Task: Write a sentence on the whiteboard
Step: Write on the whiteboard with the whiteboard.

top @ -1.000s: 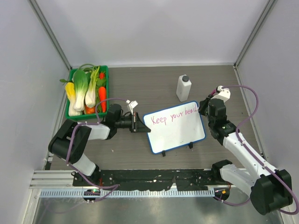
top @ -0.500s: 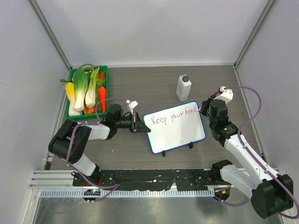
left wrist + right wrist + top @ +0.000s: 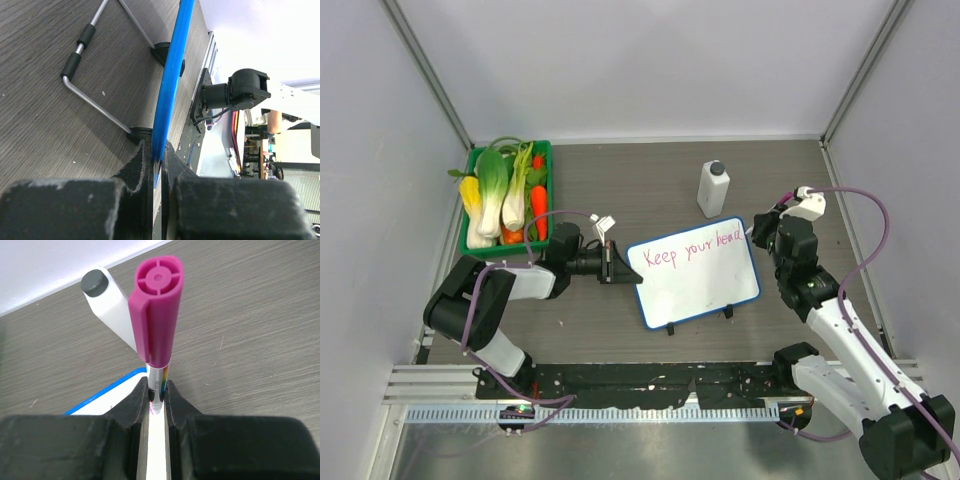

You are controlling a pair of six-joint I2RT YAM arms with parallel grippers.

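My left hand [image 3: 617, 268] is clamped on the whiteboard's [image 3: 700, 285] left rim. The board stands mid-worktop [image 3: 640, 190] on its feet. My right hand [image 3: 759, 228] pinches a pink marker [image 3: 156, 315] at the board's top-right corner, by the sentence's [image 3: 692, 248] end.

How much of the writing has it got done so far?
Done: the sentence reads "Keep your head" along the top of the whiteboard. In hand: the left gripper clamps the board's blue edge; the right gripper holds a pink marker by the last word. Left: any further words, if more are meant; the board's lower part is blank.
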